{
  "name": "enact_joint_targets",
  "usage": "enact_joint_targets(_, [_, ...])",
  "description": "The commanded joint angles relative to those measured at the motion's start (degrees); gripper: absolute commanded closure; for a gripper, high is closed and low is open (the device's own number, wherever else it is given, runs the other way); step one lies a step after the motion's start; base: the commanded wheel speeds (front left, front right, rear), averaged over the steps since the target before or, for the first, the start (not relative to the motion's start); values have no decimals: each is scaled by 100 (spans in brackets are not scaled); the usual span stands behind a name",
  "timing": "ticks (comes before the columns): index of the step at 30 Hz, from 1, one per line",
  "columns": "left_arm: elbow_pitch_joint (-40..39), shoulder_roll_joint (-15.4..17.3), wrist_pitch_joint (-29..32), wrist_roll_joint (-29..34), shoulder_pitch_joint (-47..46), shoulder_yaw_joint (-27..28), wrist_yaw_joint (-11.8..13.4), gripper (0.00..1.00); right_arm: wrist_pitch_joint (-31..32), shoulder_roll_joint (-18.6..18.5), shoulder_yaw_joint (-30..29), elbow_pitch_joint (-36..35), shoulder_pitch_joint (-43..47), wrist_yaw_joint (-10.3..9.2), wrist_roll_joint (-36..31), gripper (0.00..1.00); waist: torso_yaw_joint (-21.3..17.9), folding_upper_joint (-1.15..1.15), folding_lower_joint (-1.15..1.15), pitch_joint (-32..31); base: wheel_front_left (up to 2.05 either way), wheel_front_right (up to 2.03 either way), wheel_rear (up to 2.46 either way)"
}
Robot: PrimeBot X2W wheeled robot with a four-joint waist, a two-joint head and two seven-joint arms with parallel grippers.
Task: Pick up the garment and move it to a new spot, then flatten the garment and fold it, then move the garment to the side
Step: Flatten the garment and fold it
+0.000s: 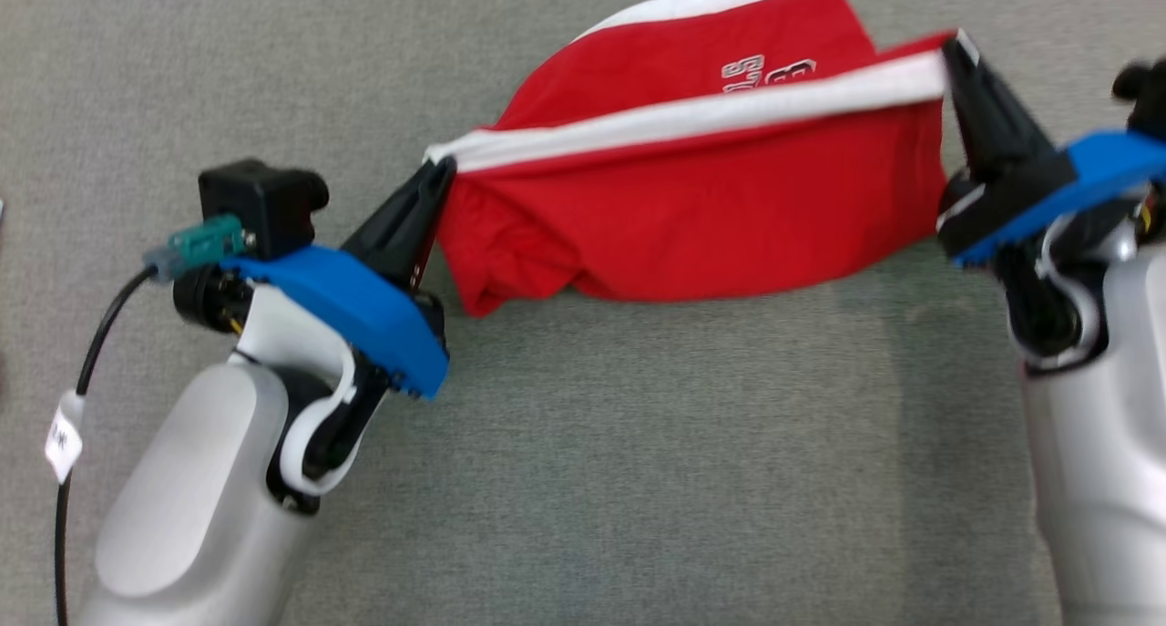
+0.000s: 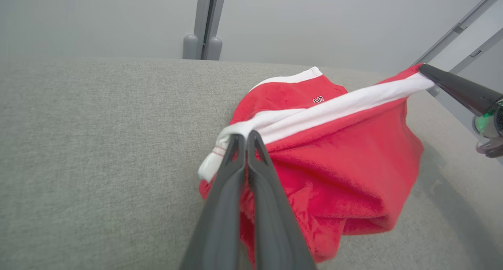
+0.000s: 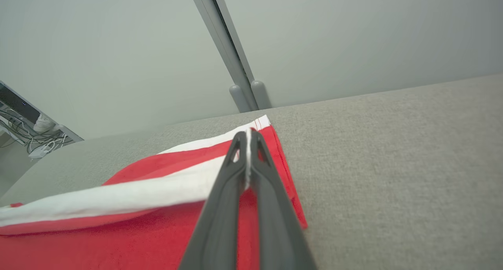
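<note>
**Finding.** The garment (image 1: 692, 234), red with a white band (image 1: 710, 107), hung stretched between the two tools above the grey table (image 1: 638, 471). The left tool (image 1: 439, 172) was clamped on the band's left end. The right tool (image 1: 955, 50) was clamped on its right end. Both wrist views showed cloth pinched between the closed fingertips. The band ran taut from one tool to the other. Below it the red body sagged in a loose pouch, bunched most heavily toward the left tool. The far part, bearing the lettering, appeared to rest on the table beyond the band.

**Assessment.** The step in hand appeared to be folding the garment, bringing the held band over the far part.

**Recommendations.**
- Both tools should travel together at matched speed and height, so that the band neither slackens nor tightens enough to pull cloth from a pinch.
- Each grip took only a narrow bite near a corner, so a jerk could free it.
- On set-down, the far part should settle first and the tools should carry the band away from the robot to the garment's far edge, letting the pouch lie flat rather than fold under itself.
- The bunching at the left end would likely need separate smoothing.
- Release should wait until the band rests on the far part.
</note>
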Motion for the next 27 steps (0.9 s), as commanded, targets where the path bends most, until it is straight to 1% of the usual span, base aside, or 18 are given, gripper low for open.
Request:
enact_joint_targets(1, [119, -46, -45, 9, -226, -10, -42, 100, -71, -112, 17, 261, -345, -1, 20, 100, 173, -1, -2, 174, 0, 0, 0])
enact_joint_targets(5, [518, -224, -167, 23, -764, -52, -153, 100, -356, -325, 103, 1116, -1176, -1, -15, 100, 340, -1, -2, 350, 0, 0, 0])
enact_joint_targets(9, [925, -388, -341, 119, -1208, -183, -257, 100, -681, -449, 202, 1903, -1806, -1, -76, 100, 454, -1, -2, 509, 0, 0, 0])
enact_joint_targets(14, [1495, -556, -524, 75, -1615, -302, -366, 100, -1194, -470, 550, 2628, -2358, 0, -204, 100, 482, -1, -2, 636, 0, 0, 0])
enact_joint_targets(17, [1752, -602, -624, 75, -1762, -423, -419, 100, -1491, -435, 666, 3085, -2532, 0, -238, 100, 466, -1, -2, 660, 0, 0, 0])
enact_joint_targets(18, [1811, -623, -667, 75, -1794, -469, -436, 100, -1586, -413, 711, 3214, -2574, 0, -238, 75, 465, -1, -2, 659, 0, 0, 0])
enact_joint_targets(19, [1881, -635, -715, 67, -1803, -504, -450, 82, -1699, -400, 777, 3313, -2596, 0, -257, 0, 462, -1, -2, 653, 0, 0, 0])
enact_joint_targets(20, [1937, -631, -773, 75, -1806, -539, -446, 56, -1841, -391, 852, 3377, -2618, 0, -273, 0, 454, -1, -2, 638, 0, 0, 0])
enact_joint_targets(21, [1985, -633, -840, 91, -1799, -559, -449, 0, -1986, -399, 933, 3438, -2622, 0, -278, 0, 446, -1, -2, 621, 0, 0, 0])
enact_joint_targets(24, [2075, -621, -1113, 130, -1681, -549, -431, 0, -2364, -485, 1139, 3484, -2525, 0, -361, 0, 398, -1, -2, 546, 0, 0, 0])
enact_joint_targets(27, [2079, -561, -1503, 237, -1528, -464, -292, 0, -2535, -522, 1244, 3308, -2319, 0, -479, 0, 314, -1, -2, 436, 0, 0, 0])
